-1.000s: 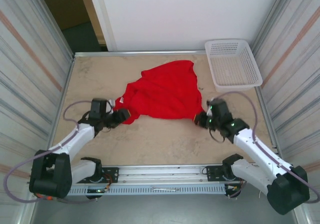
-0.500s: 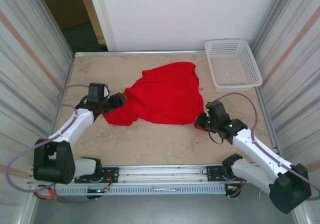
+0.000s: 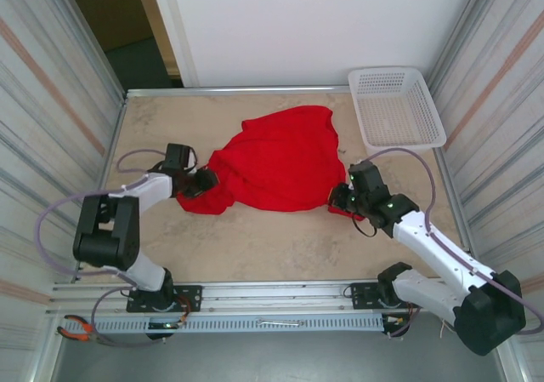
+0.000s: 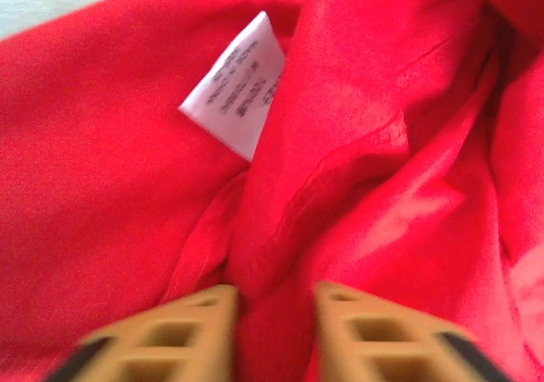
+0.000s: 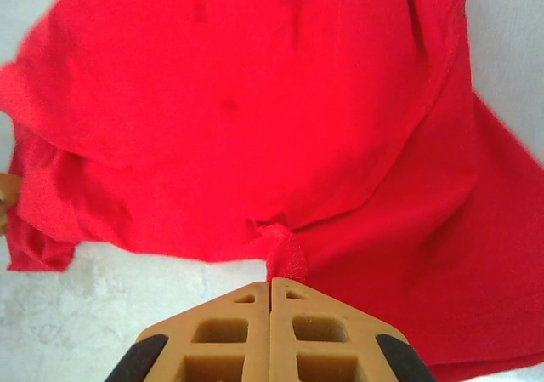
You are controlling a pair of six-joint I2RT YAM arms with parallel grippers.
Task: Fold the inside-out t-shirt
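Note:
The inside-out t-shirt lies crumpled, bright red, in the middle of the table. My left gripper is at its left edge. In the left wrist view its tan fingers close around a raised fold of the t-shirt, just below a white care label. My right gripper is at the shirt's near right corner. In the right wrist view it is shut, pinching a small tuft of the red t-shirt edge.
A white mesh basket stands at the back right corner, empty. Corrugated walls close in both sides of the beige table. Bare tabletop lies in front of the shirt and along the back left.
My left gripper has moved in to the shirt's left edge and is closing from about half open onto a fold. The shirt's left side has shifted only a little. The right gripper has stayed shut on its corner.

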